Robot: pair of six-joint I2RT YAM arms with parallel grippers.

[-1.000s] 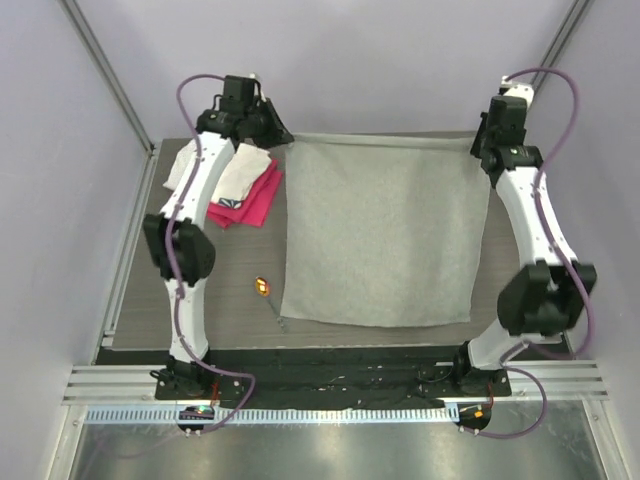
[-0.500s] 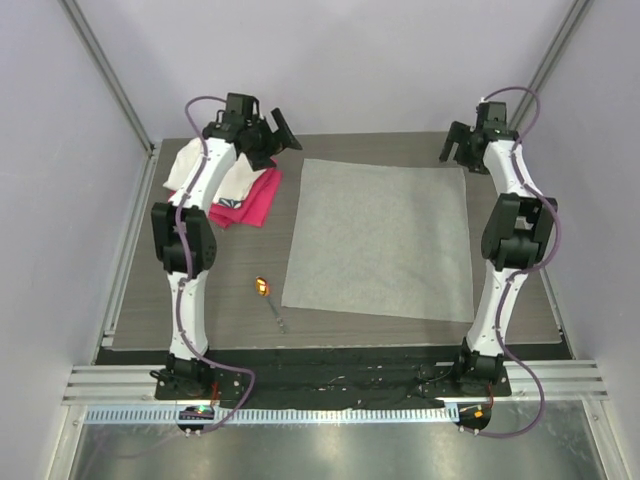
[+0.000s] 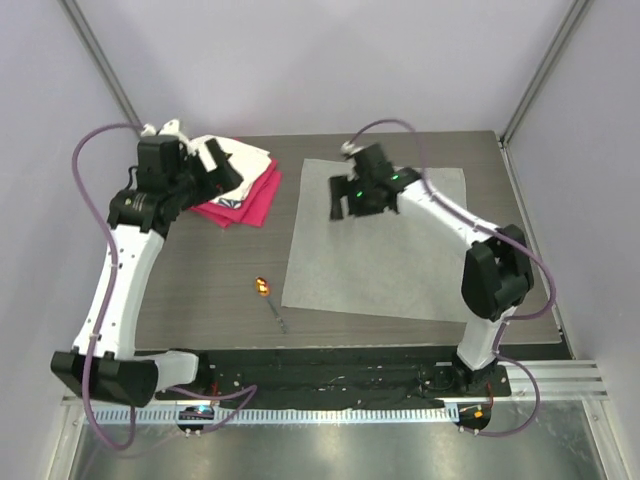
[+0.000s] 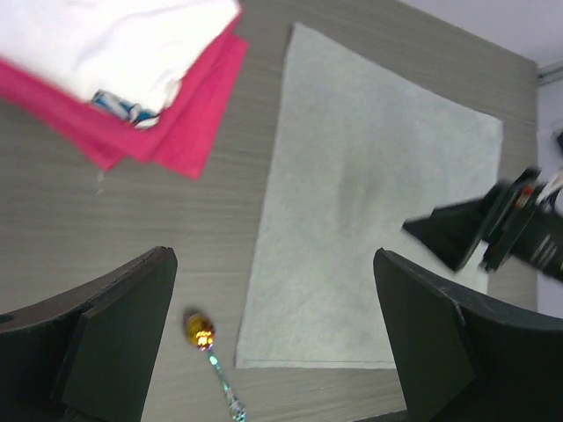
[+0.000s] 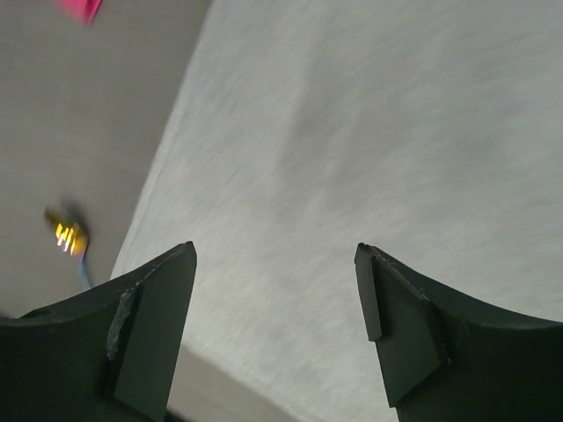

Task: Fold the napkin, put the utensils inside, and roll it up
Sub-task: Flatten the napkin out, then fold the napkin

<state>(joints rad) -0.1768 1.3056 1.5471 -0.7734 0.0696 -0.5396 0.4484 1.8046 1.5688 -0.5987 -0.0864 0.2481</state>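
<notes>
The napkin (image 3: 400,260) is a large light-grey cloth lying flat and unfolded on the dark table; it also fills much of the left wrist view (image 4: 369,202) and the right wrist view (image 5: 378,132). The utensil (image 3: 267,296), a thin metal stem with an orange-yellow end, lies on the table just left of the napkin's near left corner (image 4: 211,356) (image 5: 69,237). My left gripper (image 3: 224,170) (image 4: 273,255) hangs open and empty above the folded cloths at far left. My right gripper (image 3: 346,205) (image 5: 274,248) hovers open and empty over the napkin's far left part.
A folded white cloth (image 3: 248,160) (image 4: 114,44) lies on a magenta-red folded cloth (image 3: 248,206) (image 4: 176,127) at the far left of the table. The right arm's black wrist (image 4: 497,233) shows in the left wrist view. Metal frame posts stand at the table's far corners.
Both grippers opened and let go of the napkin's far corners; it now lies flat. The left arm swung back and left, while the right arm moved left over the napkin.
</notes>
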